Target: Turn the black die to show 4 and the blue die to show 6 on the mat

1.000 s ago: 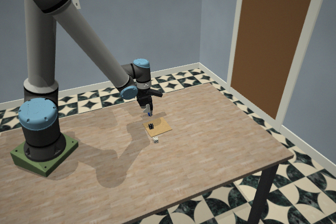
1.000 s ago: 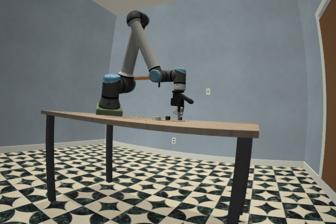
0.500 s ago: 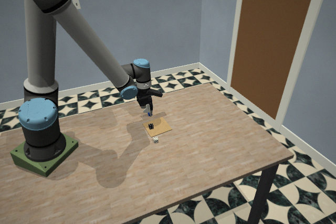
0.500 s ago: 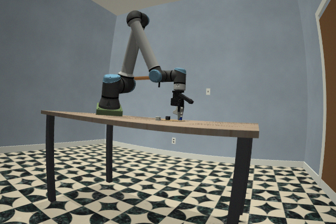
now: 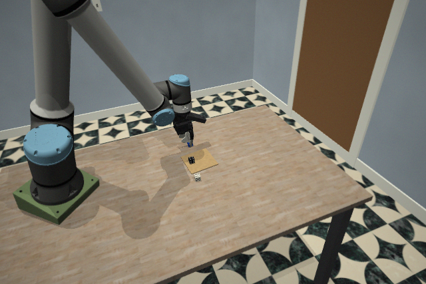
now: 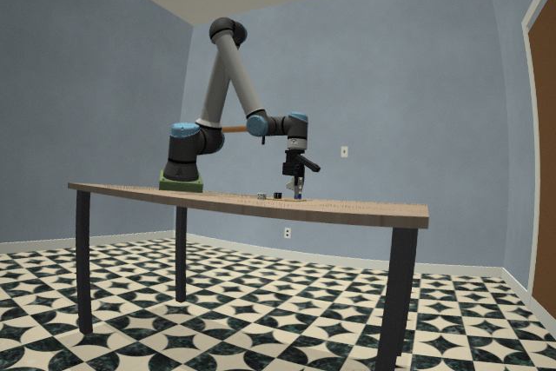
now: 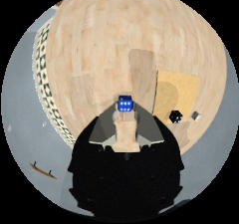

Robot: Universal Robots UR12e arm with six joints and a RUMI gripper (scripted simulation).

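Observation:
My gripper (image 5: 189,143) (image 6: 296,194) (image 7: 124,102) is shut on the blue die (image 7: 125,104) (image 5: 189,143) (image 6: 299,196) and holds it just above the table, a little behind the far edge of the tan mat (image 5: 208,157) (image 7: 186,92). The blue die shows white pips toward the wrist camera. The black die (image 5: 191,159) (image 6: 278,195) (image 7: 175,116) sits on the mat near its left side. The white die (image 5: 197,177) (image 6: 261,195) (image 7: 196,115) sits on the table just off the mat's front edge.
The wooden table (image 5: 257,177) (image 6: 359,212) carries the arm's green base (image 5: 54,201) (image 6: 180,185) at the left. A brown door (image 5: 347,50) stands in the wall to the right. The floor is chequered.

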